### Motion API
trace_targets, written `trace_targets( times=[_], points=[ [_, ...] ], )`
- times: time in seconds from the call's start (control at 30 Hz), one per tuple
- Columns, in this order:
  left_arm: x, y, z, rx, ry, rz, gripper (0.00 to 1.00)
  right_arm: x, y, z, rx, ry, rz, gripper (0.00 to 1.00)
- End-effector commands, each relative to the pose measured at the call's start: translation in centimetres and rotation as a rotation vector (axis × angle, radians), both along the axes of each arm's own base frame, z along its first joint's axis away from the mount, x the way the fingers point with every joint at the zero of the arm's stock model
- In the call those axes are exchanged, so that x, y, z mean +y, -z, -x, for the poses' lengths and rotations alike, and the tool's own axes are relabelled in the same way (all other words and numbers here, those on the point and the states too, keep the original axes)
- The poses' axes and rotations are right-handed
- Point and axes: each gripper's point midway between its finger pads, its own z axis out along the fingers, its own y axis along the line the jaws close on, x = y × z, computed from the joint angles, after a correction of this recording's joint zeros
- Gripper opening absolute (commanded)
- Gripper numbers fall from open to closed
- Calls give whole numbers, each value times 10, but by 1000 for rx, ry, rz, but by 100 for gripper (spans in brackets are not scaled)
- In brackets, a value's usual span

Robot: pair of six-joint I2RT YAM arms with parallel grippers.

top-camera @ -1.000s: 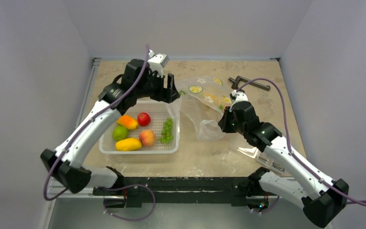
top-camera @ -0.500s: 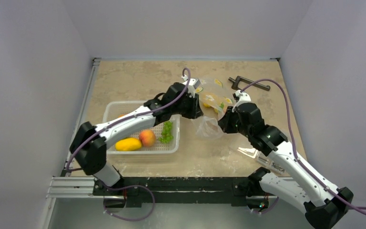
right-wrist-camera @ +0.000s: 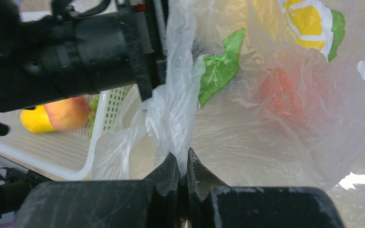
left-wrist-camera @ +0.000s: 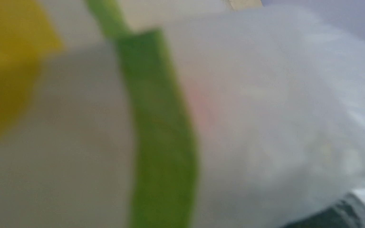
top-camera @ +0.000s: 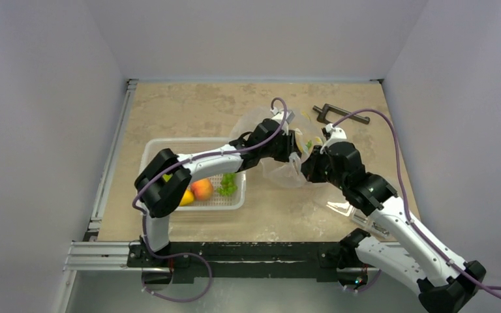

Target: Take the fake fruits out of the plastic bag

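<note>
Fingers (right-wrist-camera: 168, 178) of right gripper (right-wrist-camera: 184, 162) pinched on plastic bag (right-wrist-camera: 247, 142) film; left gripper (top-camera: 290, 149) at bag's mouth, grip unclear.

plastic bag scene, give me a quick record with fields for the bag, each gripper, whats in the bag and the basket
plastic bag: held up over the table, to the right of the basket
right gripper: shut, pinching a fold of the bag's film
left gripper: at the bag's mouth with film around it; cannot tell if it is open or shut, since its own camera shows only blur
in bag: reddish fruit seen through the film
white basket: holds a peach, a yellow fruit and green grapes
</note>
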Motion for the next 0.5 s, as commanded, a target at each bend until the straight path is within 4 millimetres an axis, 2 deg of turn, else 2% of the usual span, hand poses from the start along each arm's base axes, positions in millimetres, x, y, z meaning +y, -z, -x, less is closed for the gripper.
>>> trace_targets(
  times=[0.0, 0.17, 0.27, 0.37, 0.47],
  points=[
    [-39, -23, 1, -44, 81, 143, 33, 2, -16, 3, -39, -5, -48, 0],
    [-59, -13, 15, -63, 168, 167, 41, -2, -13, 6, -37, 4, -45, 0],
    [-70, -7, 25, -83, 218, 161, 50, -2, -10, 8, -28, -3, -45, 0],
    [-72, 5, 34, -96, 226, 114, 60, -3, -9, 10, -25, -3, -44, 0],
    [-72, 18, 42, -107, 231, 65, 66, -5, -8, 12, -26, 1, -42, 0]
  ],
)
